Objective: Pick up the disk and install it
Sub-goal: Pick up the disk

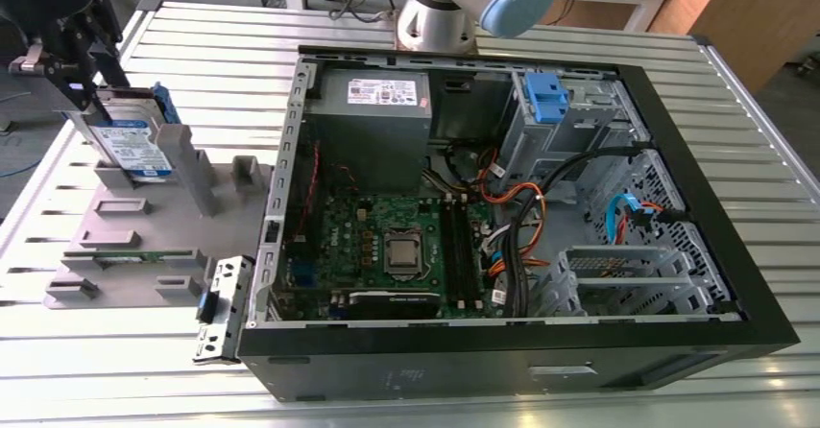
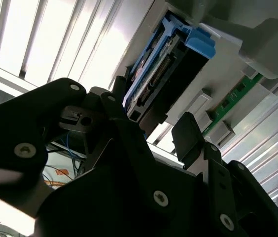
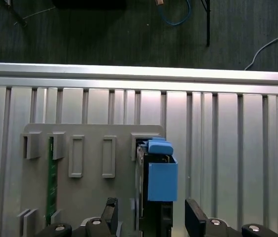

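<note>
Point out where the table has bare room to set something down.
Free: slatted table along the computer case's black outer wall, and the strip on the exterior view's right of the case. Crowded: the grey fixture, where the open gripper straddles the upright disk.

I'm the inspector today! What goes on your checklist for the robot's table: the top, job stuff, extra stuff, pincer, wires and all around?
Surface: slatted metal table, with a grey holder on it.
Job's things: the disk stands upright in the holder.
Clutter: open computer case; green memory stick in the holder; blue clip in the case.
Pincer: the pincer is open, one finger either side of the disk.
Cables: orange, black and blue wires inside the case.
Surroundings: wooden furniture beyond the table.
</note>
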Controlling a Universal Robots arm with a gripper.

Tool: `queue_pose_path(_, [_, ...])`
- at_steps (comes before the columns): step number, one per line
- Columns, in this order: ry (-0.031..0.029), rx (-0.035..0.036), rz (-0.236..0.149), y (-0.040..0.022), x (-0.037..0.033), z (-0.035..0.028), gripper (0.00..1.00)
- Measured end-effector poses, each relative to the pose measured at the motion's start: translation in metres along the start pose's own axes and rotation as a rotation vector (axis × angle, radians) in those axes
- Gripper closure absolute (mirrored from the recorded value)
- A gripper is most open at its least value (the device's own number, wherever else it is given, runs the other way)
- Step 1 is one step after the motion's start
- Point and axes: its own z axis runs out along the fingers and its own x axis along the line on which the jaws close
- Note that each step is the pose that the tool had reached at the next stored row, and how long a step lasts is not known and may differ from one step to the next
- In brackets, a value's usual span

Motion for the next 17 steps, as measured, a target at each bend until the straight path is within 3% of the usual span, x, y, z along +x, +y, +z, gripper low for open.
queue_pose_path(10, [-0.0007,0.0,-0.003,-0.0002,0.0,0.0049,0.36])
queue_pose_path(14, [-0.002,0.0007,0.032,-0.0003,0.0,0.0056,0.36])
queue_pose_path(17, [-0.0022,0.0009,0.034,-0.0004,0.0,0.0057,0.36])
